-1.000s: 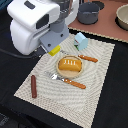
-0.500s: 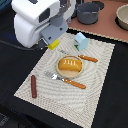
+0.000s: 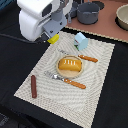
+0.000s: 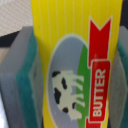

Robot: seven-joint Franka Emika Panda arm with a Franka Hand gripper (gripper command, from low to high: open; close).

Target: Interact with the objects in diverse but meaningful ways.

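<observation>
Still held, yellow butter box point(image 4: 75, 65) shows cow, red banner.

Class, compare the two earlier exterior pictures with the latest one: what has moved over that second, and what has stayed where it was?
The arm has drifted slightly toward the back of the exterior view, carrying the yellow butter box clamped in its gripper; nothing was picked up or released. The bread loaf, sausage, blue carton, fork and knife have not moved on the placemat.
</observation>
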